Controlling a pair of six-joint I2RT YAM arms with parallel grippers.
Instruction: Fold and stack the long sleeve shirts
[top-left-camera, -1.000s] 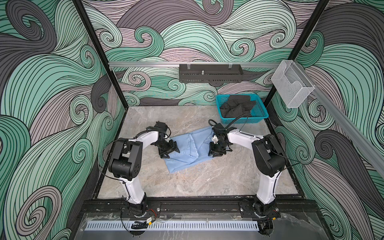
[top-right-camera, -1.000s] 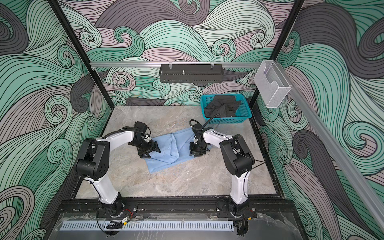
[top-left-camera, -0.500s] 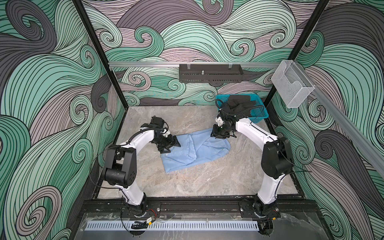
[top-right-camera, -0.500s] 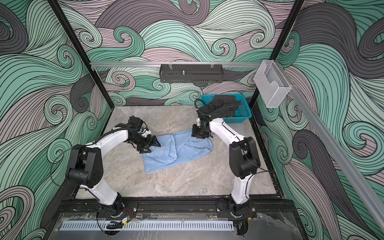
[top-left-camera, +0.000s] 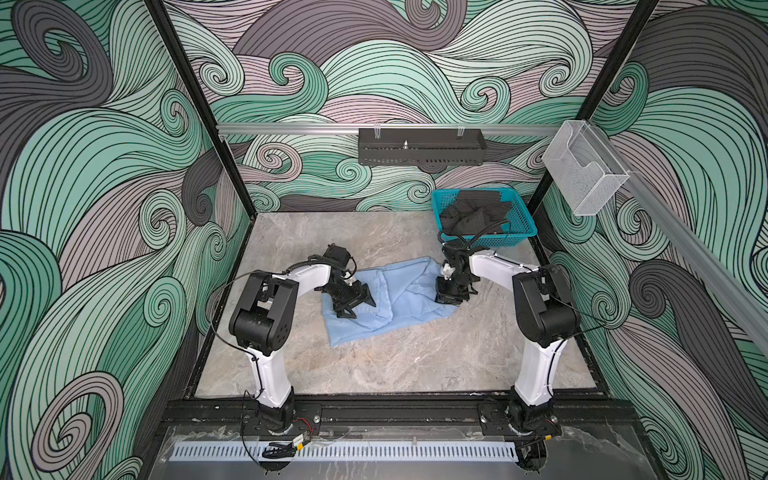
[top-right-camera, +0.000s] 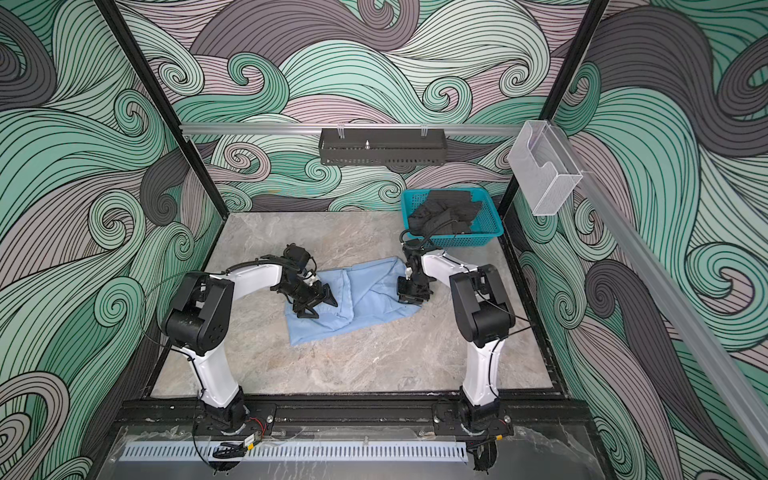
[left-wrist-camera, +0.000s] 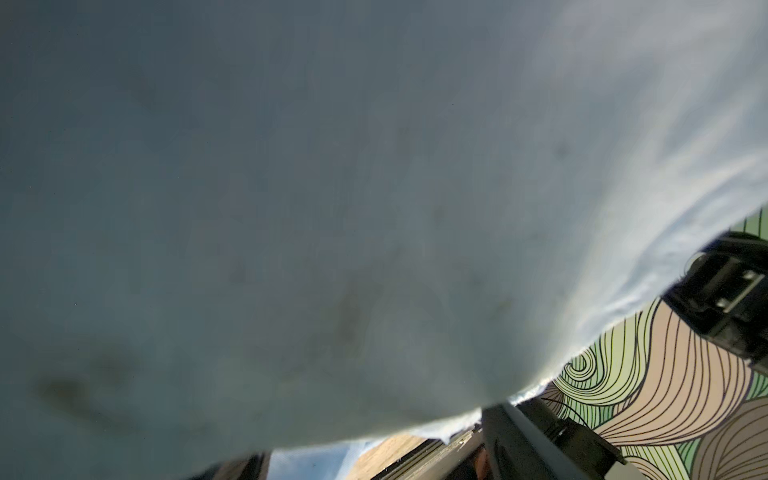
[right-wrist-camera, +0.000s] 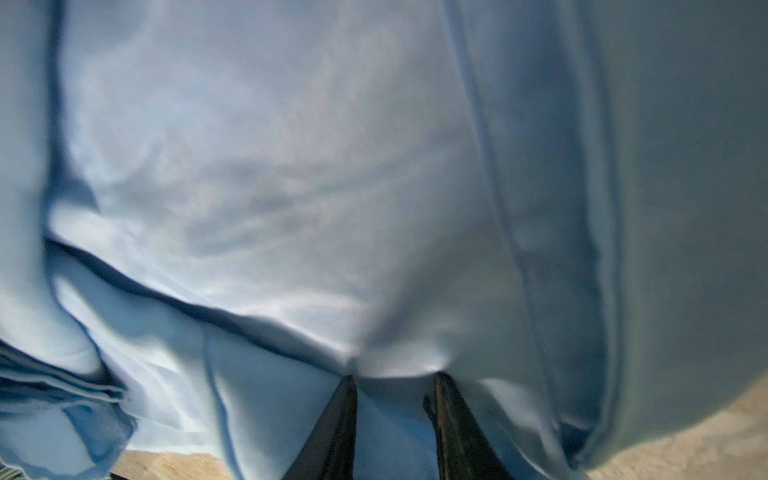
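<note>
Both top views are bright, evenly lit and sharp, with only soft shadows on the worktop (top-left-camera: 374, 365) and mild wide-angle stretch at the edges; the left wrist view is dim and out of focus, the shirt (left-wrist-camera: 291, 187) grey with shade. The right wrist view is brighter, yet the cloth is blurred and darkens toward one side.

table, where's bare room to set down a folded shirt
Widest bare patch: the front of the table, between the shirt and the front rail. Also bare: the back left corner, between shirt and back wall. Crowded: mid-table, where the left gripper and right gripper are at the shirt, and back right by the basket.
</note>
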